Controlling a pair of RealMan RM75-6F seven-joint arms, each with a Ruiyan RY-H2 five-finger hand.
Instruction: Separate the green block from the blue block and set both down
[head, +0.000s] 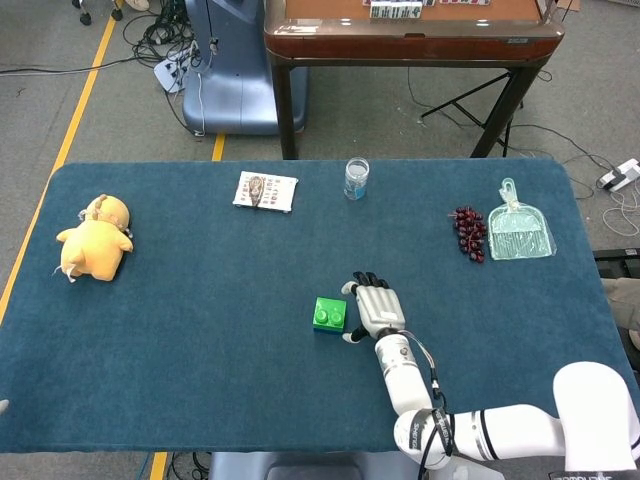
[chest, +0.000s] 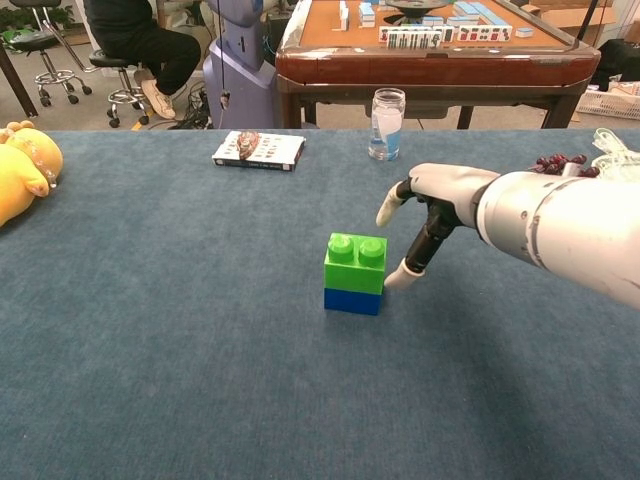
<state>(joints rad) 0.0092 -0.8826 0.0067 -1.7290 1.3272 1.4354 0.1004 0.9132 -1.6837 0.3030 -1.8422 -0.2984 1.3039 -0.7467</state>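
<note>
right hand (chest: 432, 215) sits just right of the stacked blocks, fingers spread, holding nothing; the lowest fingertip is at the right edge of the stack, touching or nearly so, can't tell which from the chest view. left hand out of view except a fingertip at the left edge of the head view.

green block (chest: 356, 263) is seated on top of the blue block (chest: 351, 299), near the middle of the table (chest: 150, 380), slightly toward the near side. in the head view mostly the green block (head: 329, 314) shows, with a thin strip of blue under it.

doing this step well, my read: the hand should wrap the green block only, thumb on one side face and fingers on the opposite face, staying above the seam so the blue one isn't clamped too. studs probably lock the two together, so a straight pull may lift both; a tilt or peel looks safer, and the blue block likely needs pinning, which means bringing in the other hand or pressing it against the table. keep the grip square, the faces look slick.

materials: both blocks look like hard glossy plastic, boxy, with round studs on the green top. table cover is dark blue felt-like cloth, matte, some friction. far side: clear cup (chest: 386, 124), flat printed packet (chest: 258, 149). far left: soft yellow plush toy (head: 92, 237). far right: dark red grape bunch (head: 468, 232), pale green plastic scoop (head: 519, 230).
</note>
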